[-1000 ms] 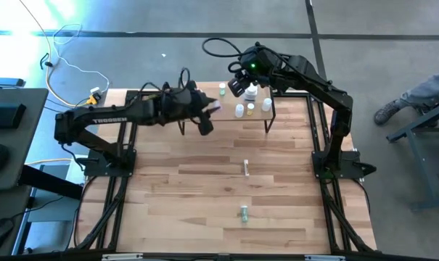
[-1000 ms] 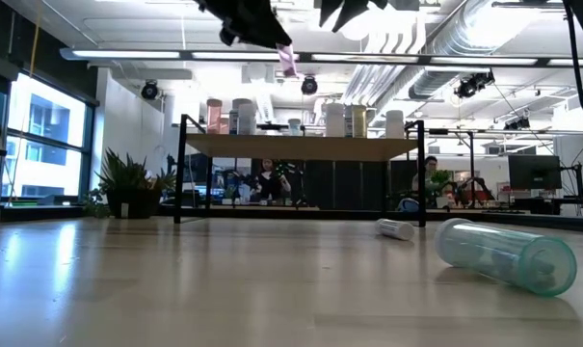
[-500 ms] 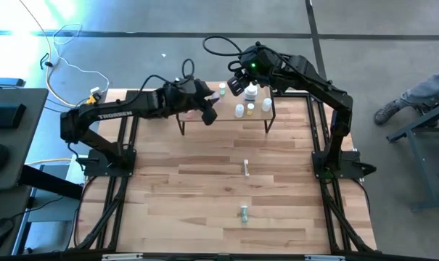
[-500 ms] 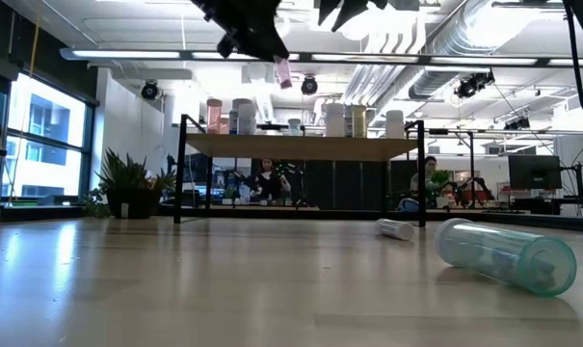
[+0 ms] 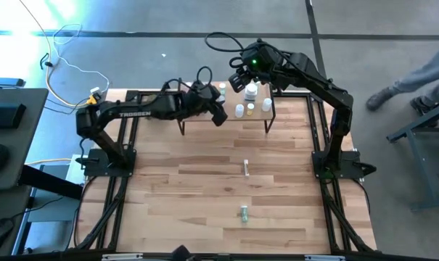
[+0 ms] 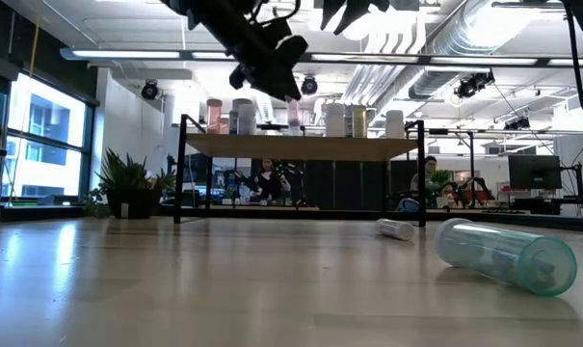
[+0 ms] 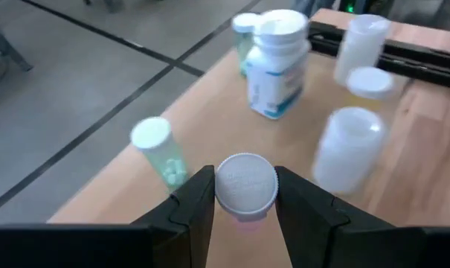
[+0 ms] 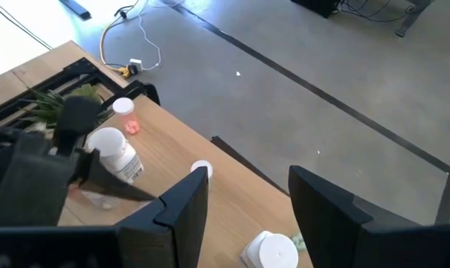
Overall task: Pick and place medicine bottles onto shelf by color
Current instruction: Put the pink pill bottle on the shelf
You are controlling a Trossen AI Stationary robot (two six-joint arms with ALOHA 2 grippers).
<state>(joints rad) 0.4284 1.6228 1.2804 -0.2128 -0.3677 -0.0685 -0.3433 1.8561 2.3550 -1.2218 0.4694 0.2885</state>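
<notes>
The left gripper (image 5: pixel 218 114), pinching a small pink white-capped vial (image 7: pixel 245 184), has swung toward three o'clock over the low light-wood shelf (image 5: pixel 257 118), so placement looks imminent.

My left pincer (image 7: pixel 245 195) hides the body of its white-capped bottle (image 7: pixel 245 182); shelf (image 7: pixel 403 171) bottles appear blurred.

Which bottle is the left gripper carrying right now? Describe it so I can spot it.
Find the shelf at the table's far edge. Above its middle, the left gripper clamps a pink bottle with a white cap; it's the only one held off the board.
</notes>
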